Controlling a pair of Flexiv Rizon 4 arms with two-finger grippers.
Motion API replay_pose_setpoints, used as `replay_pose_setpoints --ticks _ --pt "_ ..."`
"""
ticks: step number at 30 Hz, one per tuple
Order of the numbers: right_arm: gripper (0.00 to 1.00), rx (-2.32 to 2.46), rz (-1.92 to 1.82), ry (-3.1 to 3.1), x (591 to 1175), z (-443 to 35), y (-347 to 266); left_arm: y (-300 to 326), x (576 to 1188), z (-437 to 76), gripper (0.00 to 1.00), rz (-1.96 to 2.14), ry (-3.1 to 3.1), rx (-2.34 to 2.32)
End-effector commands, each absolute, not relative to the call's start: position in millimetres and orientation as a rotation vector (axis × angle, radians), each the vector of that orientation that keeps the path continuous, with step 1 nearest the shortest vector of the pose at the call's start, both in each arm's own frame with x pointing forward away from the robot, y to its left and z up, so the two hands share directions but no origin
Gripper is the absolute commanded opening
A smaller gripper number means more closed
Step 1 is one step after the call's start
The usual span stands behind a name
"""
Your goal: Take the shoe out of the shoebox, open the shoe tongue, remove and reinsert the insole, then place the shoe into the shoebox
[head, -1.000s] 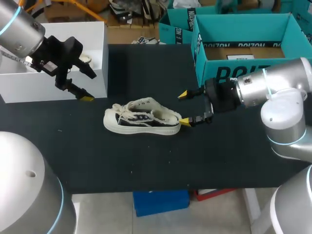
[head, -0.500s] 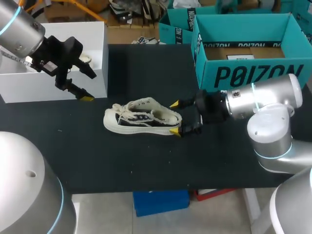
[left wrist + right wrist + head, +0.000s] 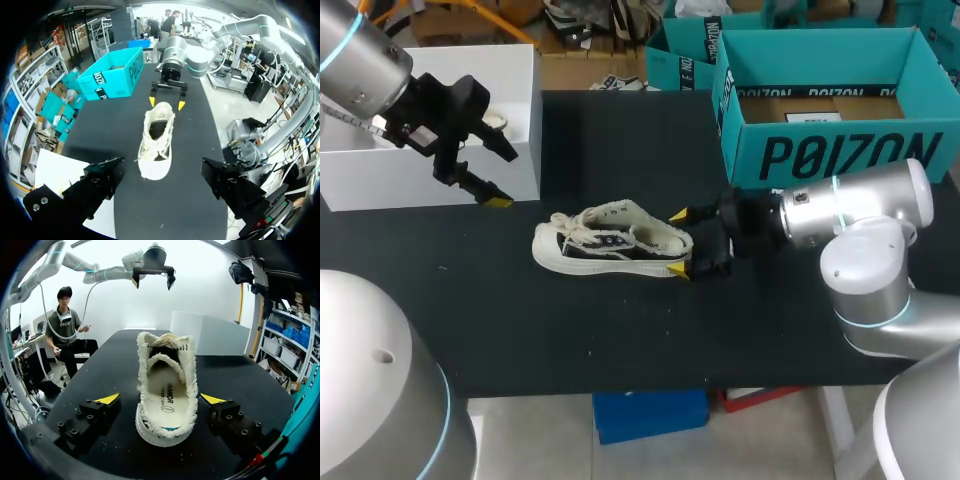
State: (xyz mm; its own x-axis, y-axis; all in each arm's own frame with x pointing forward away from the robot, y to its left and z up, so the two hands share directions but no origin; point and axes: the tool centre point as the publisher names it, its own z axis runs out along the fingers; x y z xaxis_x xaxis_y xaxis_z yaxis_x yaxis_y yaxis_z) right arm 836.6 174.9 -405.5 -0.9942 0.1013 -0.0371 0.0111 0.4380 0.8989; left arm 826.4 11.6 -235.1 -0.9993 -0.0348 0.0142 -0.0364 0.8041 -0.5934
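Where the shoe [image 3: 610, 245] stands — right jaws flank its heel

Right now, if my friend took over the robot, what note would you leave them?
Right gripper: open, one finger each side of the heel of the shoe, not gripping.
Left gripper: open, holding nothing, by the white box.
Shoe: on its sole on the table; teal shoebox beside the right arm.
Done: shoe taken out.
Left: open tongue, take insole out and reinsert it, box the shoe.
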Motion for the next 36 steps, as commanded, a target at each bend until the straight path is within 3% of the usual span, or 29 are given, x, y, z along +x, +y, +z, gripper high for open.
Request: replay_pose_setpoints --ticks 1,36 --pt "1.00 0.101 1.629 2.592 839.9 -414.2 180.5 11.6 826.0 -236.1 1.00 0.982 -2.984 0.057" --pt "1.00 0.110 1.698 2.581 852.7 -436.1 193.6 11.6 826.0 -236.1 1.00 0.982 -2.984 0.057"
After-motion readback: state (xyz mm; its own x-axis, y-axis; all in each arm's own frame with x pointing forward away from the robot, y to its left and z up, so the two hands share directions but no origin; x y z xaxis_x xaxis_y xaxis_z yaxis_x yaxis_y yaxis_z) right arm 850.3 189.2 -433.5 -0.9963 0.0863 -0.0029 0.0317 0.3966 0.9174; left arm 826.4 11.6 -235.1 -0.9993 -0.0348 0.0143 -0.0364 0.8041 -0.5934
